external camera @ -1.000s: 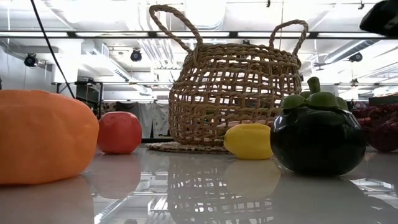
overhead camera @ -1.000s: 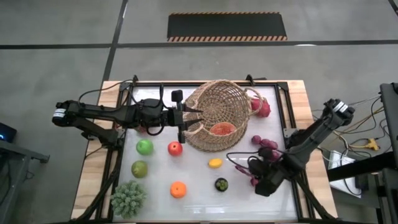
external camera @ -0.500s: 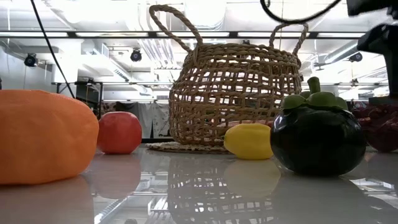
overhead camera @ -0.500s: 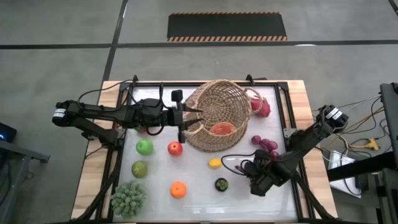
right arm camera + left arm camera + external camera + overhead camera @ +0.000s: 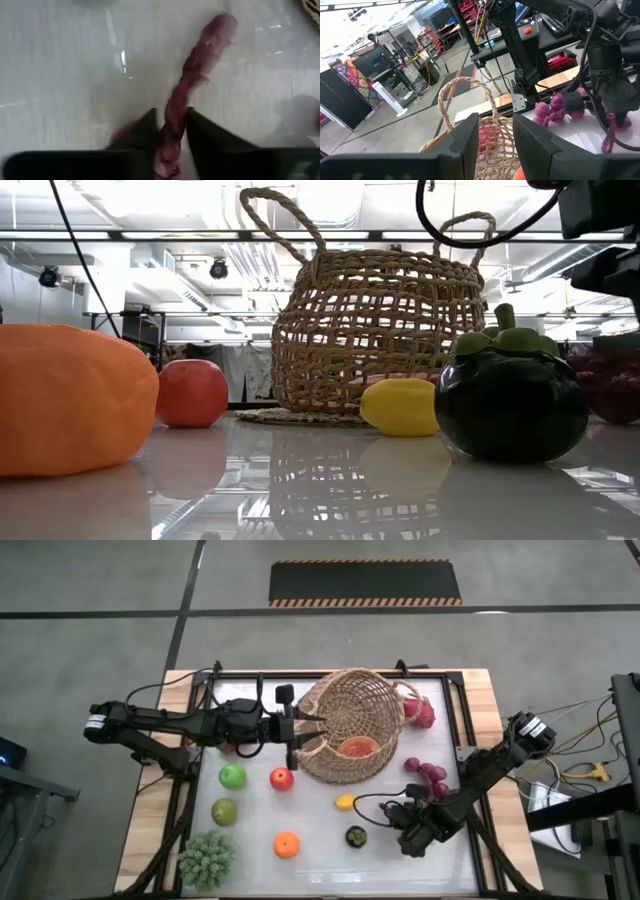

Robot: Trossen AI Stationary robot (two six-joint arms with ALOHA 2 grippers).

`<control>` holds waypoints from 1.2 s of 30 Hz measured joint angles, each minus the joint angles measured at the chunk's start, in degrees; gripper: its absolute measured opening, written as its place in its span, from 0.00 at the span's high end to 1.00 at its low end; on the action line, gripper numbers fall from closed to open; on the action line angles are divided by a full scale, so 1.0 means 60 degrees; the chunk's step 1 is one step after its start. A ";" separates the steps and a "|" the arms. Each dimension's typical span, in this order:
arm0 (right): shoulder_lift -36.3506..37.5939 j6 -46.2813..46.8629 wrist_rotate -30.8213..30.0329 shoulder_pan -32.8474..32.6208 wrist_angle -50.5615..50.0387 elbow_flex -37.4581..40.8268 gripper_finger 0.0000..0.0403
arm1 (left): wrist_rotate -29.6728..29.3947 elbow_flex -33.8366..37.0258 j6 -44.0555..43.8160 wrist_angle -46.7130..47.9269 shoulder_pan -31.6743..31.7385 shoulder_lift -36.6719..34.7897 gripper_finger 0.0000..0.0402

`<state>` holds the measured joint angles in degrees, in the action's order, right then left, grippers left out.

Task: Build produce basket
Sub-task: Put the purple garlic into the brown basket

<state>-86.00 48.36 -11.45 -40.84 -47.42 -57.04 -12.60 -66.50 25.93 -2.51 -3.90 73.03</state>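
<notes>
The wicker basket [image 5: 347, 725] stands at the table's far middle with a red slice [image 5: 358, 747] inside. My left gripper [image 5: 303, 735] reaches in level from the left and is part open above its rim. My right gripper [image 5: 402, 828] points steeply down at the near right, closing on a thin purple-red strand [image 5: 200, 55]. The strand lies along the white tabletop. A purple grape bunch [image 5: 425, 771] lies just beyond it. Loose produce rests on the table: lemon [image 5: 345, 802], dark mangosteen [image 5: 356, 836], orange [image 5: 287, 844], red apple [image 5: 282, 778], green apple [image 5: 232, 776]. My left gripper holds its two fingers apart above the basket's rim [image 5: 495, 131], beside one loop handle [image 5: 465, 90]. The fingers come level from the table's left. The basket stands on the table with its handles up. My right gripper has the strand's near part [image 5: 175, 107] between its two fingers, which come from above, slanting down. The fingers stand on either side of the strand, along its length. Its far end [image 5: 220, 25] lies on the table.
A pink-red fruit [image 5: 418, 712] sits to the right of the basket. A green pear [image 5: 224, 811] and a spiky green plant [image 5: 207, 858] sit at the near left. A black frame [image 5: 462, 730] borders the white work surface.
My right gripper has sunk toward the table and shifted a little toward the table's left edge, nearer the mangosteen. Its arm now shows at the top right of the low view. The basket and the loose produce have stayed put.
</notes>
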 joint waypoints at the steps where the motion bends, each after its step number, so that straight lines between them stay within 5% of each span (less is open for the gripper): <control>1: 0.0004 -0.0021 0.0092 0.0000 0.0014 0.0000 0.90 | 0.0000 0.0000 0.0000 0.0002 0.0000 0.0000 0.74; 9: 0.0725 -0.0289 0.0989 0.0000 0.1080 0.0007 0.96 | -0.0004 0.0000 0.0076 -0.0001 0.0000 -0.0036 0.74; 19: 0.3136 -0.0663 -0.0021 0.0000 0.2491 0.0007 0.96 | -0.0007 0.0040 0.0062 0.0010 0.0007 -0.0066 0.74; 36: 0.5338 -0.5017 -0.0134 0.0253 0.7392 -0.0249 0.97 | -0.0004 0.0040 0.0092 -0.0068 0.0011 -0.0139 0.74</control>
<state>-53.97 18.25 -12.25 -39.32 -3.07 -58.53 -12.62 -66.26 26.48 -2.92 -3.84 72.20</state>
